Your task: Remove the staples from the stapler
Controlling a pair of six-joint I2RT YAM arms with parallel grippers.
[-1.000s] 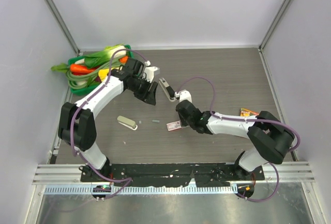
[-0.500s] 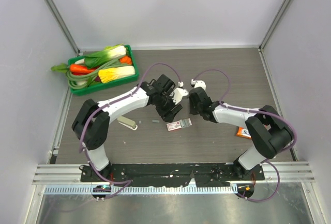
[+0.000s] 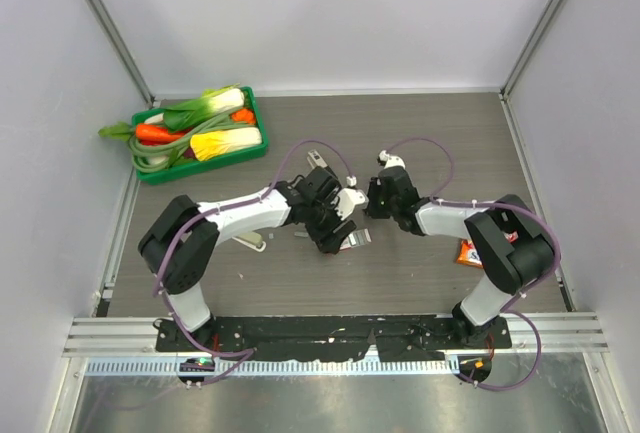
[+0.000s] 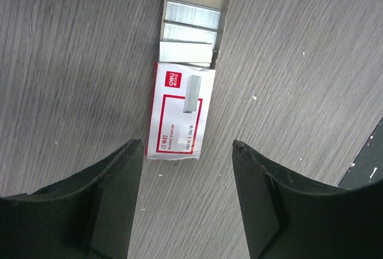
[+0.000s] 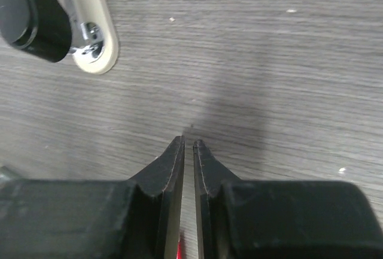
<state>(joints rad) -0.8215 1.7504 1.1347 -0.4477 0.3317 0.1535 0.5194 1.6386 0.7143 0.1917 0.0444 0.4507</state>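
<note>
The stapler [image 3: 317,159] lies behind the two grippers, mostly hidden by the left arm. Its black rear end and pale base show at the top left of the right wrist view [image 5: 90,29]. My left gripper [image 3: 338,228] is open and empty. In the left wrist view its fingertips [image 4: 187,145] straddle the near end of the pink-and-white staple box [image 4: 179,112], whose open far end shows rows of staples. My right gripper [image 3: 372,201] is shut and low over bare table [image 5: 187,142], right of the stapler. A tiny grey strip, perhaps the staples [image 3: 300,236], lies by the left forearm.
A green tray [image 3: 215,165] of vegetables stands at the back left. The beige stapler-like thing [image 3: 255,243] lies partly under the left forearm. An orange packet [image 3: 468,253] lies by the right arm's elbow. Grey walls close in the table on three sides.
The left arm has moved nearer and a little to the right, its gripper now over the staple box. The right gripper has moved back from the box.
</note>
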